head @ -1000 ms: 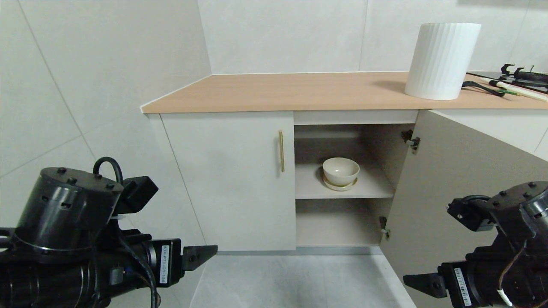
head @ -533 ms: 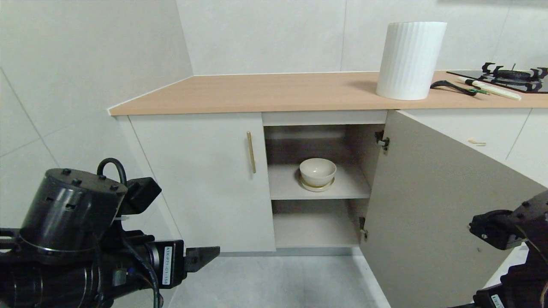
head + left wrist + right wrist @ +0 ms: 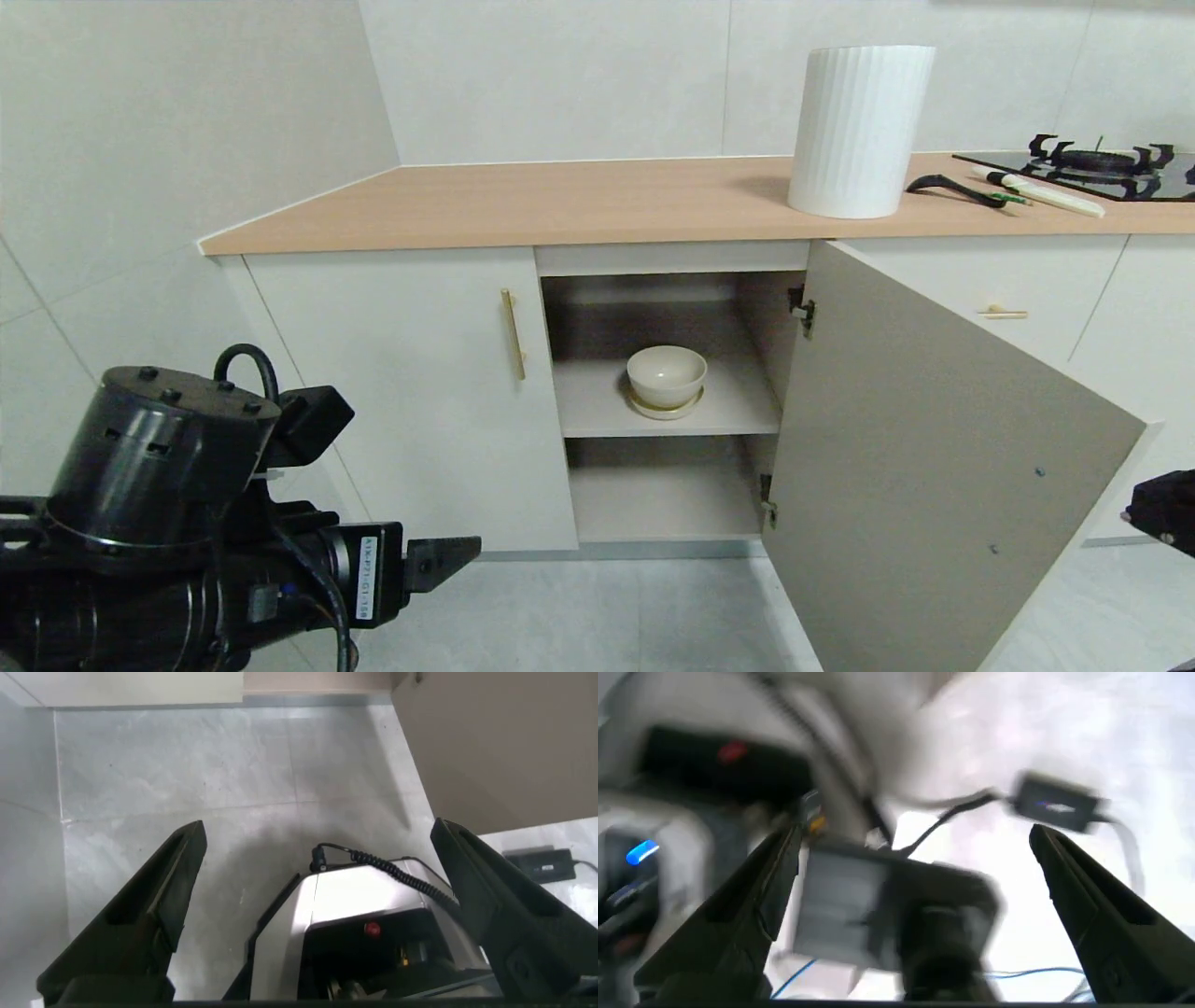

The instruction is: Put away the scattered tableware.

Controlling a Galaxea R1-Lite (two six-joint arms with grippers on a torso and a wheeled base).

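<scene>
With the left gripper (image 3: 318, 829) and right gripper (image 3: 915, 835) both spread wide and empty, and the bowl (image 3: 666, 375) resting on its saucer (image 3: 665, 408) on the open cabinet's (image 3: 392, 401) upper shelf, the next step is probably pushing the cabinet door shut.

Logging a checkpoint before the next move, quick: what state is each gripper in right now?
Left gripper: open, holding nothing.
Right gripper: open, holding nothing.

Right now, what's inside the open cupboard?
A cream bowl sits on a plate on the middle shelf. The closed left door hides that side.
</scene>
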